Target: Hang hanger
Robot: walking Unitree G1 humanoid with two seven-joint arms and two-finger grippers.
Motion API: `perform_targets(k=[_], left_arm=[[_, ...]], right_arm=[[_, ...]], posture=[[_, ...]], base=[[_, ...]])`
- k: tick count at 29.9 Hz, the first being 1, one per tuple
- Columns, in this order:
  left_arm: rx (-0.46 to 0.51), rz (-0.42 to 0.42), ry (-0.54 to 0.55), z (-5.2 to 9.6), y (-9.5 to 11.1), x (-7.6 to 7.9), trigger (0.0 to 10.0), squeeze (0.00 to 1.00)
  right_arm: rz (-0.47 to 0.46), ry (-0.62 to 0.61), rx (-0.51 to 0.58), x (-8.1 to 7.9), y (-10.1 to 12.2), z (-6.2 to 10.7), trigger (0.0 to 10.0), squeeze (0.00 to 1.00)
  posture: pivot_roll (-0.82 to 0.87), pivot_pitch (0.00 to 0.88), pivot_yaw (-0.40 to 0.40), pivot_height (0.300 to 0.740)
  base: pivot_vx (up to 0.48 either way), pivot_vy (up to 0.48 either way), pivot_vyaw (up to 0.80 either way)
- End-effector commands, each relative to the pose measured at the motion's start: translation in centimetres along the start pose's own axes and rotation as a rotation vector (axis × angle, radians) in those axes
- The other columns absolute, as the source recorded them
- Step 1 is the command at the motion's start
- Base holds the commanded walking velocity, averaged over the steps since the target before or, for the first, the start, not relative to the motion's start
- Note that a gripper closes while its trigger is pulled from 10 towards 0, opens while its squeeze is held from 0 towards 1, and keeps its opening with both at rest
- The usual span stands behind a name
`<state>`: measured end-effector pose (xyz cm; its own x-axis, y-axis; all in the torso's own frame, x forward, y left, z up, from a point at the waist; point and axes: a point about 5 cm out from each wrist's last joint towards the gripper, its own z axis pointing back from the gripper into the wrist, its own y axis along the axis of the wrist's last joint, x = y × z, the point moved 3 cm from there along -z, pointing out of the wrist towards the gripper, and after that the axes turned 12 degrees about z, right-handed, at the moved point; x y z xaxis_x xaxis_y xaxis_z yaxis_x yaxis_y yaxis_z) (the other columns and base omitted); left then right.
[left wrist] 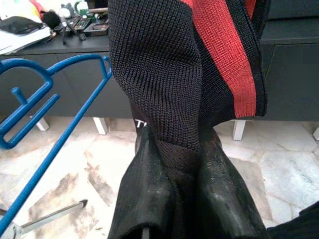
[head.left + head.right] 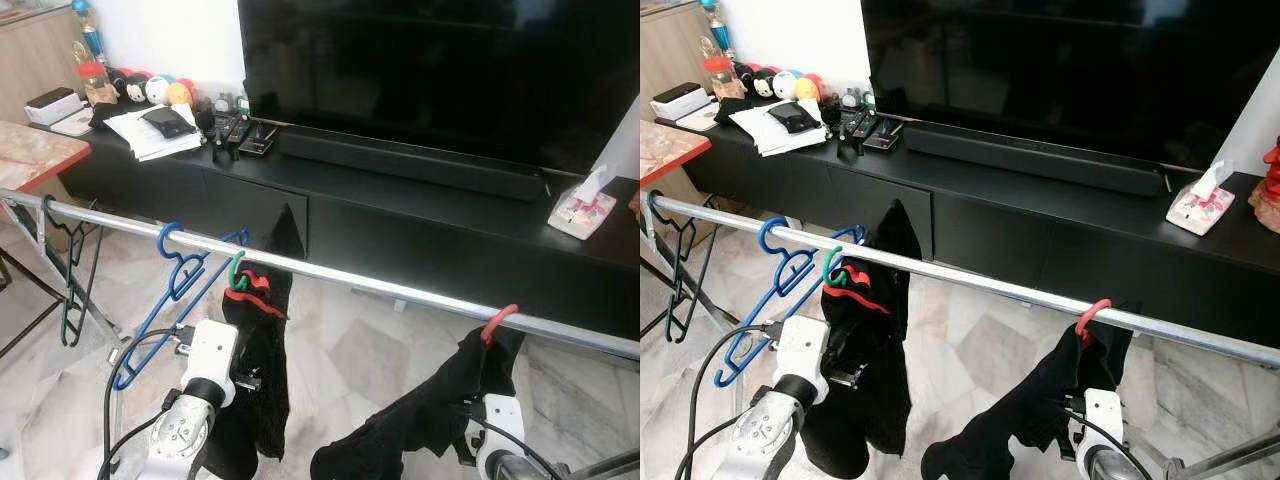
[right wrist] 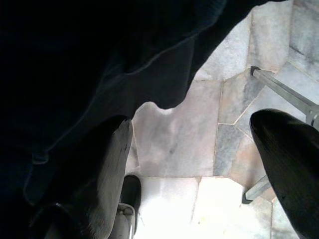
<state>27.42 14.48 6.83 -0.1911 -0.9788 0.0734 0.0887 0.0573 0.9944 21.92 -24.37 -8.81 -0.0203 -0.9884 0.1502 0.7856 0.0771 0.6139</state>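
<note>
The left gripper (image 1: 174, 199) pinched the black garment (image 2: 255, 370) on the green hanger (image 2: 236, 271), not yet hooked over the rail (image 2: 400, 287); the right gripper (image 3: 199, 164) gaped wide beside the second garment (image 2: 1030, 410). Hanging looked unfinished; next, probably, the left fingers must keep hold and get the green hook over the rail.

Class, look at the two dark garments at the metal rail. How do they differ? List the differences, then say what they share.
1. The left garment has a red stripe; the right garment looks plain black.
2. The left garment has a green hook, not yet on the rail; the right garment hangs by a red hook.
3. The left tool is shut on the left garment; the right tool is open beside the right garment.

Both are dark.
</note>
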Motion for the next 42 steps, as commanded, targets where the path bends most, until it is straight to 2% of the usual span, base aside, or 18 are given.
perform_targets(k=[1,9,14,16,21,29,42], left_arm=[[0.065,-0.004,-0.017,-0.4,1.4,0.2,10.0,0.00],[0.067,-0.036,-0.025,0.0,1.3,0.1,10.0,0.00],[0.017,-0.035,-0.040,0.3,0.2,0.4,10.0,0.00],[-0.034,-0.036,-0.047,0.9,-1.2,0.3,10.0,0.00],[-0.071,-0.035,-0.036,1.1,-1.9,0.0,10.0,0.00],[-0.028,-0.038,-0.028,1.2,-1.1,-0.1,10.0,0.00],[-0.015,-0.035,-0.025,1.2,-1.0,0.0,10.0,0.00]], right_arm=[[-0.016,-0.009,0.012,0.2,0.5,-0.1,10.0,0.00],[-0.002,0.011,0.009,-0.2,0.3,-0.1,10.0,0.00],[-0.005,0.010,0.007,-0.2,0.2,-0.1,10.0,0.00],[-0.004,0.016,0.005,-0.3,0.2,-0.1,10.0,0.00],[-0.002,0.023,0.004,-0.4,0.2,-0.1,10.0,0.00],[-0.006,0.021,0.009,-0.4,0.4,-0.1,10.0,0.00],[0.002,0.019,0.012,-0.3,0.6,-0.1,10.0,0.00]], posture=[[0.00,0.000,-0.035,0.716],[0.01,0.000,-0.034,0.716],[0.01,0.000,-0.030,0.716],[0.02,0.000,-0.028,0.716],[0.02,0.000,-0.031,0.716],[0.02,0.000,-0.032,0.716],[0.00,0.000,-0.034,0.716]], base=[[0.000,0.000,0.00],[0.000,0.000,0.00],[0.000,0.000,0.00],[0.000,0.000,0.00],[0.000,0.000,0.00],[-0.156,0.000,0.00],[-0.321,0.000,0.00]])
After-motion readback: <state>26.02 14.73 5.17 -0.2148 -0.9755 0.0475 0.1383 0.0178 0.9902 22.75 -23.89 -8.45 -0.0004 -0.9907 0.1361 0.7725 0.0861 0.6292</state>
